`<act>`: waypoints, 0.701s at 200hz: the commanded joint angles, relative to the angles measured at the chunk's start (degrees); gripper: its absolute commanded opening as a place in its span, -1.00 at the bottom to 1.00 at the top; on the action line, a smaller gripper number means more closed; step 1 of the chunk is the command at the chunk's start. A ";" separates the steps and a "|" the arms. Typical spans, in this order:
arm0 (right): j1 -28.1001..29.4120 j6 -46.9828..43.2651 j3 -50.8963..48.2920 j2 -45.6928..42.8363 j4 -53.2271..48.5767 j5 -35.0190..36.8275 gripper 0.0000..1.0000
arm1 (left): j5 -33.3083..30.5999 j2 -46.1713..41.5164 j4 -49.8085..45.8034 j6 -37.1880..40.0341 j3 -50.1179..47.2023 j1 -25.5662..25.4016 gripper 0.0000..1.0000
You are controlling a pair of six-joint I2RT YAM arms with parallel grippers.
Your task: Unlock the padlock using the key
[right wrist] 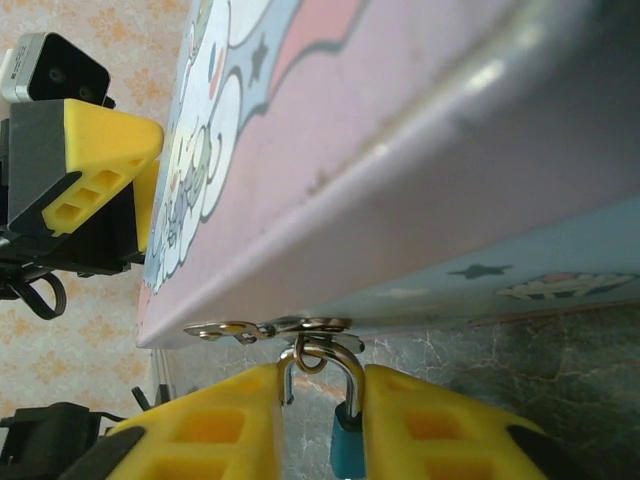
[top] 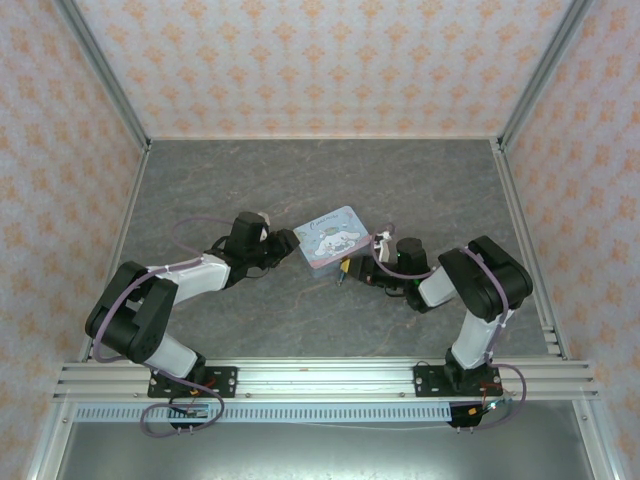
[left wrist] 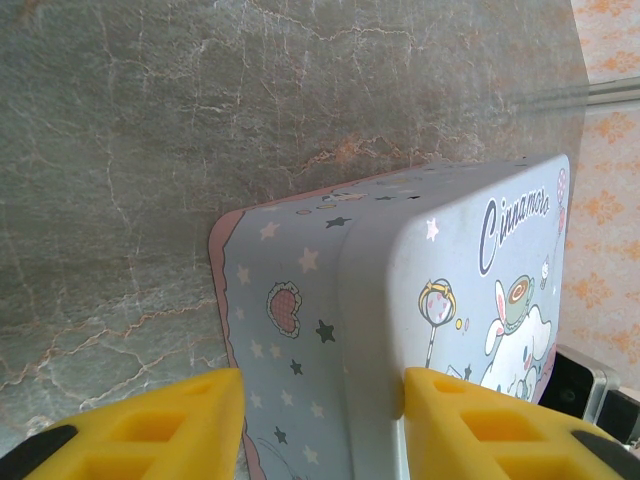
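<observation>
Most of the task looked done; the padlock (right wrist: 345,447), a small teal body at the bottom edge of the right wrist view, hung by its shackle (right wrist: 354,372) from the metal hasp (right wrist: 268,327) on the edge of the tin (right wrist: 430,150), and the shackle was still through the hasp but had one leg free of the body, so by my reading the lock had been opened. The right end effector (right wrist: 322,400) had narrowed about it, one yellow finger on each side of shackle and body, apparently pinching the padlock. The left end effector (left wrist: 322,405), at the bottom of the left wrist view, stood about half open across one end of the tin (left wrist: 300,320), its right-hand finger (left wrist: 480,430) against the printed lid, and seemed to be holding the tin steady above the grey tabletop (left wrist: 150,150). What was left, as I judged it: at most freeing the shackle from the hasp.

The key could not be made out; a tiny yellowish speck lay by the padlock (top: 343,268) just below centre in the top view, too small to name. The padlock's lower part and its keyhole were cut off at the frame's bottom; whether the left end effector's other finger truly touched the tin I could not tell.
</observation>
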 commanded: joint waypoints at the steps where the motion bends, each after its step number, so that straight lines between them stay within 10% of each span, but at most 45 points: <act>1: 0.07 -1.14 0.37 -1.31 0.74 -0.73 -0.63 | -3.60 0.38 -7.29 1.10 -0.85 0.34 -0.11; 140: -2.18 1.54 -2.32 -4.34 2.16 4.89 -1.00 | -3.82 0.36 -7.57 1.20 -0.76 0.36 -0.12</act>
